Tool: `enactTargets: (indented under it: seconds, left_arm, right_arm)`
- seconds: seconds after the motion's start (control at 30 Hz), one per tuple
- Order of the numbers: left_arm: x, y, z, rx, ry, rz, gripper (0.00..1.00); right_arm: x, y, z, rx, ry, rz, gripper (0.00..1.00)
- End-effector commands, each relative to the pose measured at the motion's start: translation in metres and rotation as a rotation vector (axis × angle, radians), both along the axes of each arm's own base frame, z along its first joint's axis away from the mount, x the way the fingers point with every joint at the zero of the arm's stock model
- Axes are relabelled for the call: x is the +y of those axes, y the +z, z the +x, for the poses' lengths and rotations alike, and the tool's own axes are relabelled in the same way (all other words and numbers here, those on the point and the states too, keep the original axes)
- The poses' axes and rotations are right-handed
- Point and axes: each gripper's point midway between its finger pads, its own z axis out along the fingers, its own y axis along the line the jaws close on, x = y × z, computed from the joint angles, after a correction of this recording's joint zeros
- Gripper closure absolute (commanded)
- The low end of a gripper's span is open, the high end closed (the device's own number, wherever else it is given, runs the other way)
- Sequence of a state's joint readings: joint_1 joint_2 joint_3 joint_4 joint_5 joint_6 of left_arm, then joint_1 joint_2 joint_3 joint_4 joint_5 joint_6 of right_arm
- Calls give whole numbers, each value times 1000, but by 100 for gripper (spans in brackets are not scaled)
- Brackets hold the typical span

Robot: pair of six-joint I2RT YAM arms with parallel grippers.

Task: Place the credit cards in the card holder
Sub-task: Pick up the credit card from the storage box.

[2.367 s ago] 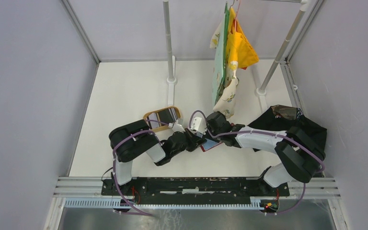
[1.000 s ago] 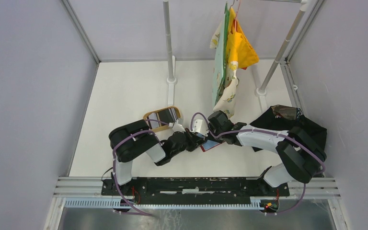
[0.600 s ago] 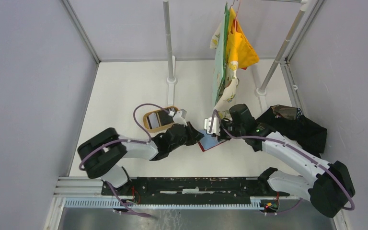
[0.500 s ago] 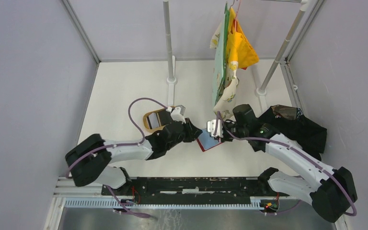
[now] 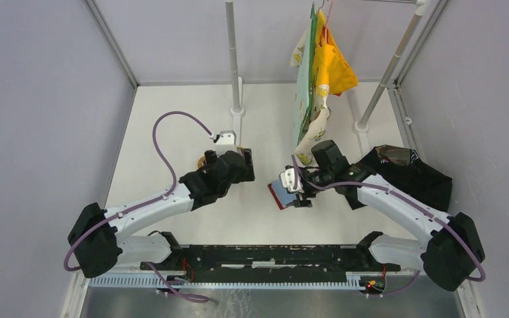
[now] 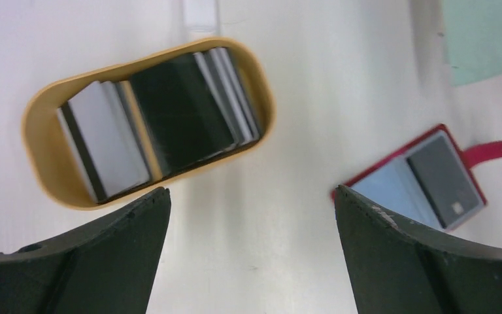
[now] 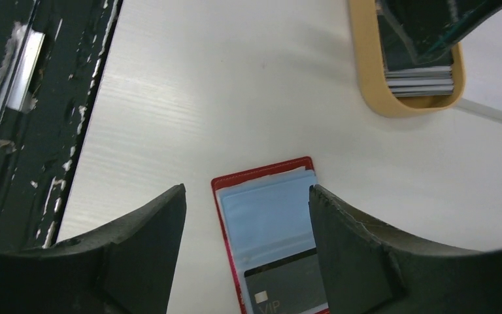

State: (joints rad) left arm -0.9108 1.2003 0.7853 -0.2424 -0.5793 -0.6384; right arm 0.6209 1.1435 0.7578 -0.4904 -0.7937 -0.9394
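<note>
While the black base plate [image 5: 258, 255] at the near edge of the white tabletop [image 5: 172, 126] carries both arm bases, the right end effector [image 7: 247, 196] hangs just beyond it, its dark fingers spread with nothing between them, above the small red leather-like card holder [image 7: 268, 216]. That holder lies open and flat on the tabletop, grey-blue lining up, with one dark credit card [image 7: 287, 288] lettered VIP in one half. The bottom of the right wrist view cuts off the card and the rest of the holder, and from overhead the right wrist covers all but the red-edged blue half. Its red snap tab shows only in the left wrist view, slightly blurred at the right frame edge. Further out and to the left, the left end effector [image 6: 250, 216] stands wide apart and empty by the tan oval tray [image 6: 36, 131], which holds the other grey, silvery and dark credit cards [image 6: 176, 114], overlapping so that their number cannot be told. Overhead, that end effector hides nearly all of the tray. On the right a crumpled black fabric heap [image 5: 424, 175] lies partly behind the right arm. At the far end, green, patterned and yellow cloths [image 5: 318, 66] hang down, their tops cut off by the frame.
</note>
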Motion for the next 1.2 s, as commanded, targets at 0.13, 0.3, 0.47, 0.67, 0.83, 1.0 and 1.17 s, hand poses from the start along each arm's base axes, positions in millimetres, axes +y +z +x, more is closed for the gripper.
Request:
enactTargets:
  seconds: [0.13, 0.3, 0.47, 0.67, 0.83, 1.0, 1.17]
  left_arm:
    - [84, -19, 27, 66, 166, -20, 2]
    - [107, -28, 42, 109, 202, -49, 8]
    - [115, -37, 57, 142, 232, -36, 24]
    - [114, -52, 66, 196, 224, 20, 38]
    - [113, -56, 68, 208, 219, 33, 46]
    - [113, -64, 69, 232, 223, 49, 48]
    - [112, -69, 71, 249, 219, 60, 51]
  right_arm:
    - [62, 38, 39, -63, -125, 37, 25]
    - [99, 53, 74, -1, -192, 66, 27]
    - [127, 53, 84, 127, -204, 82, 33]
    - [112, 35, 80, 109, -230, 55, 33]
    - [105, 20, 77, 137, -224, 35, 33]
    - [104, 13, 73, 155, -211, 21, 34]
    - [103, 11, 73, 158, -212, 20, 34]
